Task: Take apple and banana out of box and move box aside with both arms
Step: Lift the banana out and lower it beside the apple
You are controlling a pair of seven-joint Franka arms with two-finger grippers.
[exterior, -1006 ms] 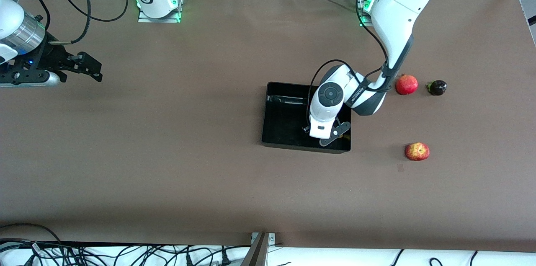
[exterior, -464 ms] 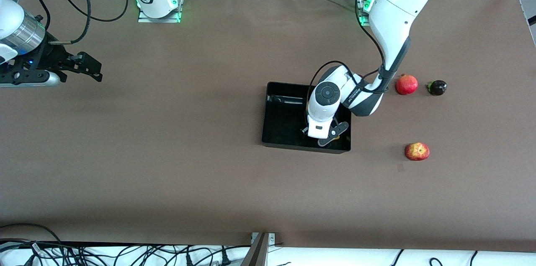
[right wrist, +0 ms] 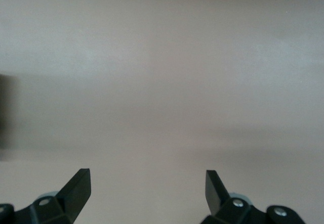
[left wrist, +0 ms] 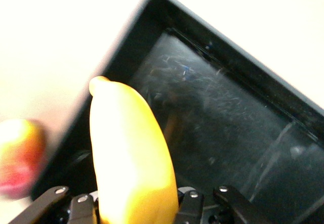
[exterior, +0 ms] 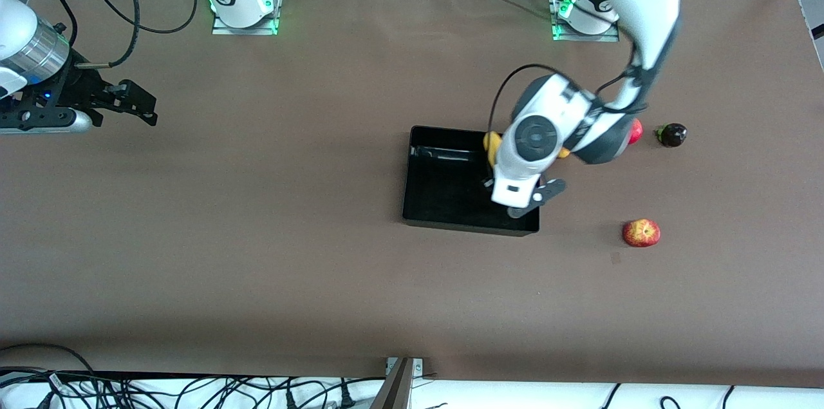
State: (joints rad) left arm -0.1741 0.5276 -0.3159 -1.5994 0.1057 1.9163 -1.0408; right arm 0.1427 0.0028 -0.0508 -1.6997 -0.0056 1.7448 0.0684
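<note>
The black box [exterior: 439, 199] lies mid-table, open side up. My left gripper [exterior: 523, 196] hangs over the corner of the box toward the left arm's end, shut on the yellow banana [exterior: 492, 146], whose ends stick out on both sides of the wrist. In the left wrist view the banana [left wrist: 129, 153] sits between the fingers [left wrist: 188, 204] above the box [left wrist: 228, 123]. The red-and-yellow apple [exterior: 641, 232] lies on the table beside the box, toward the left arm's end; the fruit in the left wrist view [left wrist: 20, 155] is another one. My right gripper [exterior: 138, 106] waits open and empty [right wrist: 147, 183] over the right arm's end.
A red pomegranate [exterior: 636, 131], partly hidden by the left arm, and a small dark fruit [exterior: 673, 134] lie farther from the camera than the apple. Cables run along the table's near edge.
My left arm has risen from low inside the box and shifted toward the left arm's end. The banana now shows on both sides of the wrist. The right arm has not moved.
</note>
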